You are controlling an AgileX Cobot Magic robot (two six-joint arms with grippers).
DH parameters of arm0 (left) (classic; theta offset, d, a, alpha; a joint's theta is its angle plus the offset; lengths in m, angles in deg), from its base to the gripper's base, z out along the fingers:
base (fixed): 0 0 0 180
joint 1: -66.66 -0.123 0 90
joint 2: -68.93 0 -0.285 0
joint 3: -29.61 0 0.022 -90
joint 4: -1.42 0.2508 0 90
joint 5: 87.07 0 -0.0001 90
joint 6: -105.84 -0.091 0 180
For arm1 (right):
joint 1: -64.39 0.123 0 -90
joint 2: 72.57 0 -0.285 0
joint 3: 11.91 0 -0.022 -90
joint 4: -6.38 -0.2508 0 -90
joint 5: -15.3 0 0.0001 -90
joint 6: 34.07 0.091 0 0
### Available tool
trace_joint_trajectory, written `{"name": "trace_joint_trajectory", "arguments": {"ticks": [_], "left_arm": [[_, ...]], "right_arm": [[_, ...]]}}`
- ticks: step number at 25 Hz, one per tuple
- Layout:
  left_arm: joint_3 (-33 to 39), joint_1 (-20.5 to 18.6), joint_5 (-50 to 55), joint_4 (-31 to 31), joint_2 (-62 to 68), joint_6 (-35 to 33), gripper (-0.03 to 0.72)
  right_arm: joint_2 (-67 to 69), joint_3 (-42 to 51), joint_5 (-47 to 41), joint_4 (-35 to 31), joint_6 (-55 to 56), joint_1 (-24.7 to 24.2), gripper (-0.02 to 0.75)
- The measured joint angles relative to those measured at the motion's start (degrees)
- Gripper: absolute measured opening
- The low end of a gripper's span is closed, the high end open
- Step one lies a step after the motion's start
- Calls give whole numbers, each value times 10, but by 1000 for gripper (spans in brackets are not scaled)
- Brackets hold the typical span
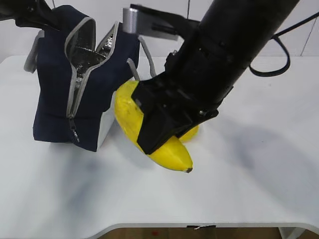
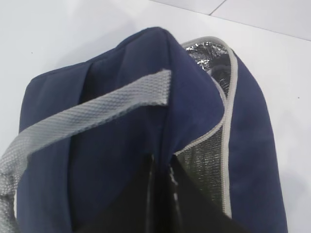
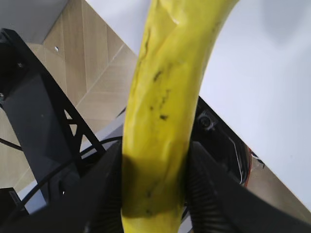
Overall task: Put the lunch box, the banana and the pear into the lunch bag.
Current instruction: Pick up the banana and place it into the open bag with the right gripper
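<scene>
The navy lunch bag (image 1: 55,99) stands at the left, unzipped, with its silver lining (image 1: 87,55) showing. My left gripper (image 2: 160,167) is shut on a fold of the bag's navy top fabric (image 2: 146,87), beside a grey strap (image 2: 87,114). My right gripper (image 1: 159,129) is shut on the banana (image 1: 174,154) and holds it at a slant just right of the bag, dark tip well above the table. In the right wrist view the banana (image 3: 165,87) sits clamped between the two fingers (image 3: 104,194). A yellow bit of the pear (image 1: 192,133) shows behind the right gripper. The lunch box is out of view.
The white table (image 1: 249,189) has its front edge along the bottom of the high view. The right arm's thick black body (image 1: 234,45) crosses the middle and hides the table behind it. A wall stands at the back.
</scene>
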Motion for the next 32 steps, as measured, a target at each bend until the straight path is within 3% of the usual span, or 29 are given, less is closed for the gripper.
{"name": "trace_joint_trajectory", "arguments": {"ticks": [11,32], "left_arm": [[0,0,0,-18,0,0,-6],[0,0,4,-43,0,0,-6]], "right_arm": [[-20,-87,-1,-4,-1,0,307],[273,-378,61,53,52,-6,307]]}}
